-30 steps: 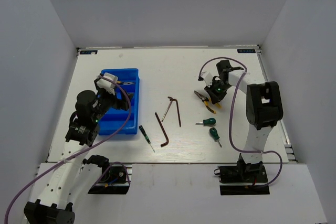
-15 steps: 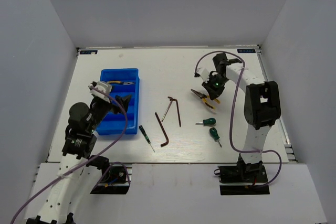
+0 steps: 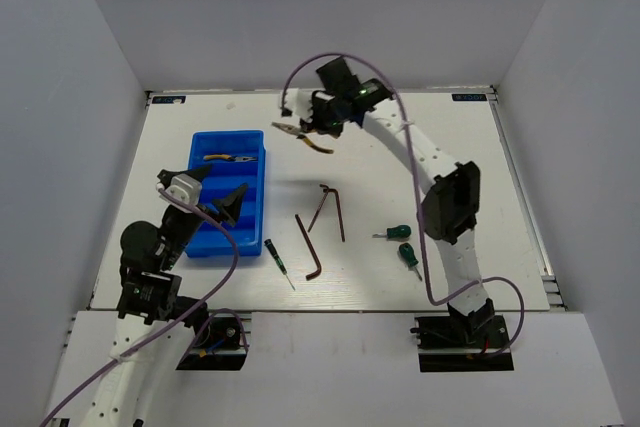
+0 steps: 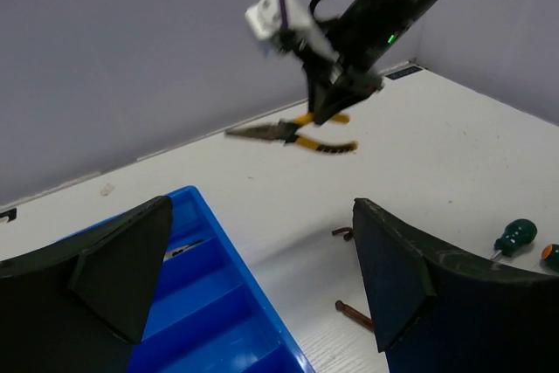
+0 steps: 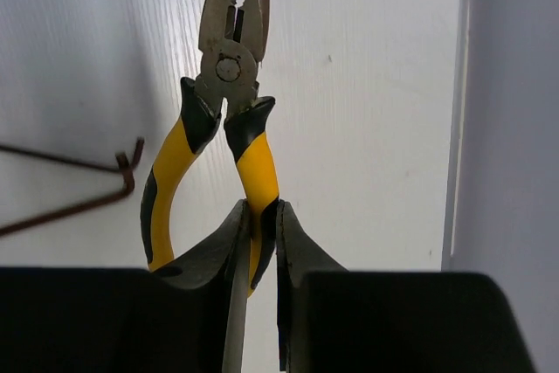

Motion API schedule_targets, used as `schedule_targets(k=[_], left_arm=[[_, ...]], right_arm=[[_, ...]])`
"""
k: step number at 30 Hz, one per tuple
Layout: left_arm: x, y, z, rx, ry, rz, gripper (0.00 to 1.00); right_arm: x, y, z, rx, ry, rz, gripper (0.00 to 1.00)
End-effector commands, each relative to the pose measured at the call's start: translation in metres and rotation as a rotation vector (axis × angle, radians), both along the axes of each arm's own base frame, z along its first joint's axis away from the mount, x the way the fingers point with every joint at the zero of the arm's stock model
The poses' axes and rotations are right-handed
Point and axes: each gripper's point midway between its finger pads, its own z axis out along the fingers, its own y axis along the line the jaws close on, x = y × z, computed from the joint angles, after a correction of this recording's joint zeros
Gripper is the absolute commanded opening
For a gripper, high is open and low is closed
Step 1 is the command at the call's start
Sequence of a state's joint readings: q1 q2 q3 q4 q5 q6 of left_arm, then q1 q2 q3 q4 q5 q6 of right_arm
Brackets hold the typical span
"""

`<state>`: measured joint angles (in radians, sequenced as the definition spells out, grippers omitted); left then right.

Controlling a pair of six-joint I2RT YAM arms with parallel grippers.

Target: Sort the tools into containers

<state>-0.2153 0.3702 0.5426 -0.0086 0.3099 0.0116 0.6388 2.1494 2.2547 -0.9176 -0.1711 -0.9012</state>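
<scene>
Pliers: 2.
- The held pliers (image 3: 300, 136) hang in the air under the right gripper (image 3: 322, 129), over the far-centre of the table (image 3: 450, 147). Their nose points toward the blue tray (image 3: 255, 197).
- In the right wrist view, the fingers (image 5: 293, 255) are pinched narrow on one yellow handle only. The other handle is free and the nose is closed.
- The second pliers (image 3: 228, 158) lie in the tray's far compartment.

Hex keys (image 3: 340, 215): 3 as far as the top view shows. They are clustered mid-table, just right of the tray, and two meet at their far ends.

Thin green screwdriver (image 3: 278, 263): 1, on the table near the tray's near right corner.

Stubby green screwdrivers (image 3: 395, 233): 2, close together right of the hex keys, beside the right arm.

Tray: 1, on the left side of the table.

Left gripper (image 3: 217, 187): spread wide and holding nothing. It hangs over the tray's near half and hides part of those compartments from the top camera.

The right arm stretches across the table's right half, with a purple cable (image 3: 300, 72) looping above it.
</scene>
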Motion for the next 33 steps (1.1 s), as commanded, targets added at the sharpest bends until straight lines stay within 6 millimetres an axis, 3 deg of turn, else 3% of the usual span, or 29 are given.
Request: schedule_targets(k=[1, 2, 3, 4, 5, 6, 7, 10, 11, 12, 15, 16, 17, 22, 26, 27, 28, 29, 30, 31, 32, 33], left_arm=[[-0.002, 0.003, 0.011, -0.008, -0.054, 0.014, 0.94], [-0.003, 0.006, 0.014, -0.003, -0.067, 0.025, 0.94], [-0.003, 0.006, 0.014, -0.003, -0.067, 0.025, 0.94], [-0.003, 0.006, 0.011, -0.001, -0.058, 0.025, 0.94], [-0.003, 0.006, 0.011, -0.001, -0.058, 0.025, 0.94], [-0.003, 0.006, 0.011, -0.001, -0.058, 0.025, 0.94], [-0.003, 0.006, 0.011, 0.007, -0.063, 0.027, 0.94], [-0.003, 0.006, 0.009, 0.009, -0.054, 0.027, 0.94], [-0.003, 0.006, 0.009, 0.009, -0.054, 0.027, 0.94], [-0.003, 0.006, 0.009, 0.009, -0.054, 0.027, 0.94], [-0.003, 0.006, 0.009, 0.009, -0.054, 0.027, 0.94], [-0.003, 0.006, 0.009, 0.009, -0.054, 0.027, 0.94], [-0.003, 0.005, 0.009, 0.011, -0.054, 0.018, 0.94], [-0.003, 0.005, 0.009, 0.011, -0.054, 0.018, 0.95], [-0.003, 0.005, 0.009, 0.011, -0.054, 0.018, 0.95], [-0.003, 0.005, 0.009, 0.011, -0.054, 0.018, 0.95], [-0.003, 0.005, 0.009, 0.011, -0.054, 0.018, 0.95], [-0.003, 0.005, 0.009, 0.011, -0.054, 0.018, 0.95], [-0.004, 0.003, 0.009, 0.013, -0.055, 0.009, 0.95], [-0.004, 0.003, 0.009, 0.013, -0.055, 0.009, 0.95], [-0.004, 0.003, 0.009, 0.013, -0.055, 0.009, 0.95], [-0.004, 0.003, 0.009, 0.013, -0.055, 0.009, 0.95]], right_arm=[[0.016, 0.055, 0.005, 0.050, -0.171, 0.047, 0.00], [0.016, 0.066, 0.006, 0.068, -0.196, 0.054, 0.00], [0.013, 0.083, -0.006, 0.065, -0.201, 0.059, 0.00], [0.028, 0.100, 0.014, 0.130, -0.296, 0.043, 0.00], [0.033, 0.106, 0.017, 0.143, -0.322, 0.031, 0.00], [0.032, 0.124, 0.001, 0.144, -0.319, 0.046, 0.00], [0.040, 0.131, 0.024, 0.196, -0.368, 0.034, 0.00], [0.031, 0.147, 0.019, 0.220, -0.383, 0.065, 0.00], [0.031, 0.156, 0.030, 0.263, -0.418, 0.079, 0.00], [0.028, 0.158, 0.021, 0.255, -0.413, 0.086, 0.00], [0.024, 0.173, 0.025, 0.285, -0.450, 0.087, 0.00], [0.025, 0.179, 0.017, 0.291, -0.444, 0.086, 0.00], [0.025, 0.184, 0.033, 0.327, -0.462, 0.081, 0.00], [0.026, 0.197, 0.037, 0.386, -0.489, 0.085, 0.00], [0.030, 0.214, 0.025, 0.441, -0.522, 0.077, 0.00], [0.032, 0.220, 0.031, 0.473, -0.564, 0.056, 0.00], [0.036, 0.221, 0.030, 0.477, -0.584, 0.035, 0.00], [0.036, 0.231, 0.009, 0.463, -0.591, 0.051, 0.00], [0.037, 0.236, 0.022, 0.481, -0.633, 0.055, 0.00], [0.039, 0.237, 0.020, 0.473, -0.648, 0.061, 0.00], [0.038, 0.244, 0.002, 0.452, -0.657, 0.081, 0.00], [0.040, 0.244, 0.001, 0.458, -0.665, 0.076, 0.00]])
